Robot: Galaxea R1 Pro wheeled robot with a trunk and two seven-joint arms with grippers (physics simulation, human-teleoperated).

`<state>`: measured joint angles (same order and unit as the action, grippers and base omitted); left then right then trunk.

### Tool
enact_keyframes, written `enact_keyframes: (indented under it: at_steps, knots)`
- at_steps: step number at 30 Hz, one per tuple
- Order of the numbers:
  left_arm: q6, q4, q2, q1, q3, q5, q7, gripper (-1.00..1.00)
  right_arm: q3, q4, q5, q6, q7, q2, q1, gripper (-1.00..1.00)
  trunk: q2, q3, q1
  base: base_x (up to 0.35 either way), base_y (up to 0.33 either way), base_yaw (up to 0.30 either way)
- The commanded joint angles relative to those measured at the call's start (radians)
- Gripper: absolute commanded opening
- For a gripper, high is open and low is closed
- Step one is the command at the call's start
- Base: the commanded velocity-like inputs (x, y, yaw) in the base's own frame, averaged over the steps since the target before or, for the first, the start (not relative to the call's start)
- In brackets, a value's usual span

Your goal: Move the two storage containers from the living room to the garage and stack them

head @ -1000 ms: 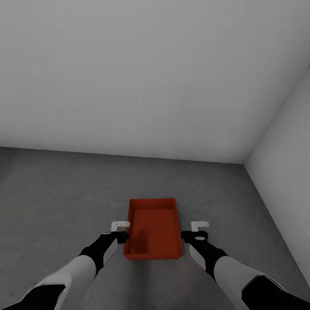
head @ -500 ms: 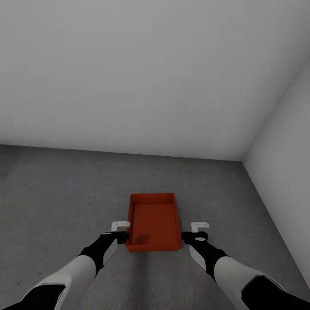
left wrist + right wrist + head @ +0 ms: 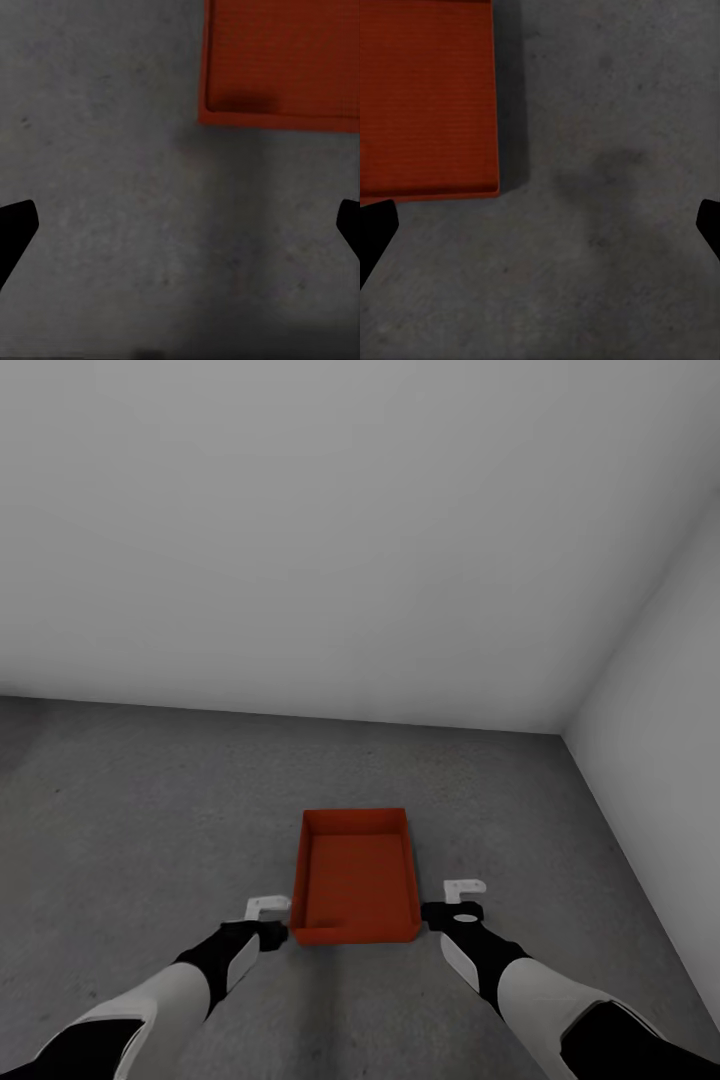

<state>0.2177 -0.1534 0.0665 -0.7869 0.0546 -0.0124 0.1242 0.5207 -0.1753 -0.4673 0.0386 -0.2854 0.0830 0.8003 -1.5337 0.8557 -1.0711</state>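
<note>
On the floor [image 3: 150, 820] near the right wall [image 3: 660, 690] sits one bin [image 3: 355, 875], upright. Left gripper [image 3: 268, 920] and right gripper [image 3: 462, 898] flank its near corners, both spread wide, probably not touching it.

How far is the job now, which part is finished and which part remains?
Done: one storage container sits on the grey garage floor, near the corner of the walls. In hand: nothing; the left gripper and right gripper flank it, both open and empty. Left: stacking a second container on this one.
</note>
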Motion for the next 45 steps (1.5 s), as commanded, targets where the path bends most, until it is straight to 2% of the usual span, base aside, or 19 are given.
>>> enact_keyframes:
  at_steps: [1,4,8,18,21,23,30,32,34,39,42,45]
  knots:
    - [0.005,0.001,-0.003,0.000,0.005,-0.018,0.002,1.00,0.008,-0.001,-0.006,0.004,-0.005,0.000,0.000,1.00,0.000,0.001,0.000,0.000,0.000,0.000]
    - [0.004,0.006,-0.008,0.000,0.005,-0.057,0.000,1.00,0.009,-0.001,-0.006,0.004,-0.005,0.001,0.002,1.00,0.000,0.001,0.000,0.000,0.000,0.000]
    - [0.005,0.008,-0.011,0.000,0.005,-0.079,0.000,1.00,0.009,-0.002,-0.006,0.009,-0.005,0.001,0.003,1.00,0.000,0.001,0.000,0.000,0.000,0.000]
    - [0.006,0.009,-0.016,0.000,0.005,-0.083,0.002,1.00,0.009,-0.001,-0.007,0.011,-0.006,0.002,0.003,1.00,0.000,0.001,0.000,0.000,0.000,0.000]
    - [0.006,0.009,-0.023,0.000,0.004,-0.083,0.003,1.00,0.009,0.017,-0.002,0.006,-0.007,0.031,0.003,1.00,0.000,0.001,0.000,0.000,0.000,0.000]
    - [0.006,0.012,-0.025,0.000,0.004,-0.085,0.004,1.00,0.009,0.023,-0.001,0.004,-0.007,0.039,0.003,1.00,0.000,0.001,0.000,0.000,0.000,0.000]
    - [0.003,0.041,-0.040,0.000,0.004,-0.088,0.005,1.00,0.008,0.028,-0.002,0.003,0.001,0.043,0.008,1.00,0.000,0.001,0.000,0.000,0.000,0.000]
    - [0.001,0.072,-0.047,0.000,0.004,-0.089,0.004,1.00,0.008,0.028,-0.002,0.003,0.001,0.042,0.007,1.00,0.000,0.001,0.000,0.000,0.000,0.000]
    - [-0.013,0.113,-0.054,0.000,0.004,-0.090,0.003,1.00,0.008,0.028,-0.002,0.002,0.001,0.041,-0.013,1.00,0.000,0.001,0.000,0.000,0.000,0.000]
    - [-0.057,0.145,-0.068,0.008,0.003,-0.090,0.003,1.00,0.008,0.052,0.002,-0.004,0.000,0.035,-0.123,1.00,0.000,0.001,0.000,0.000,0.000,0.000]
    - [-0.065,0.149,-0.070,0.009,0.003,-0.090,0.003,1.00,0.008,0.084,0.001,-0.015,0.001,0.033,-0.169,1.00,0.000,0.001,0.000,0.000,0.000,0.000]
    - [-0.067,0.150,-0.071,0.022,0.004,-0.090,0.004,1.00,0.008,0.156,0.002,-0.042,0.007,0.032,-0.216,1.00,0.000,0.001,0.000,0.000,0.000,0.000]
